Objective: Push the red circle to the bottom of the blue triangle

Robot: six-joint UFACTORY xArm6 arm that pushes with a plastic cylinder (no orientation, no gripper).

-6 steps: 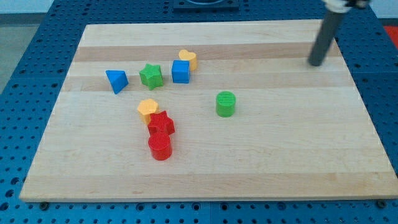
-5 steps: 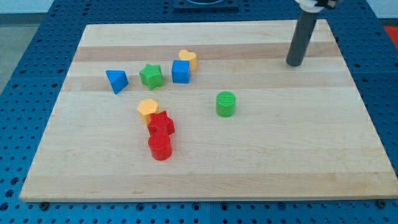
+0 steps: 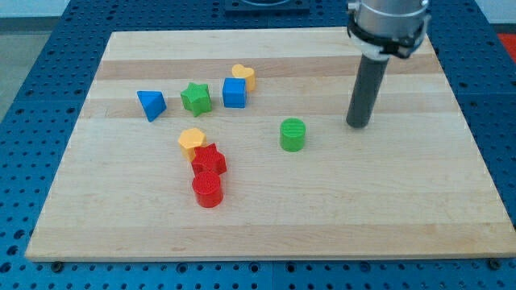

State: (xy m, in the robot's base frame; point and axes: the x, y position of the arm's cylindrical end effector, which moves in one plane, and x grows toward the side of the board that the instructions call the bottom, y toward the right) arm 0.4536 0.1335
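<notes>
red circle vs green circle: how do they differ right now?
The red circle sits at the view's lower left, touching the other red block just above it; the green circle stands alone near the middle. The green circle is close to my tip, at its left; the red circle is far from it. Both are upright cylinders of similar size.

The arm shows only its lowest part, coming in from the view's top right. A wide, round metal collar sits there, silvery grey with a dull sheen, and a darker band runs round its lower rim. Under it a short black neck narrows into the rod, a plain straight cylinder, dark charcoal grey, matte and smooth. A faint lighter streak runs down one side. My tip ends it blunt and flat.
</notes>
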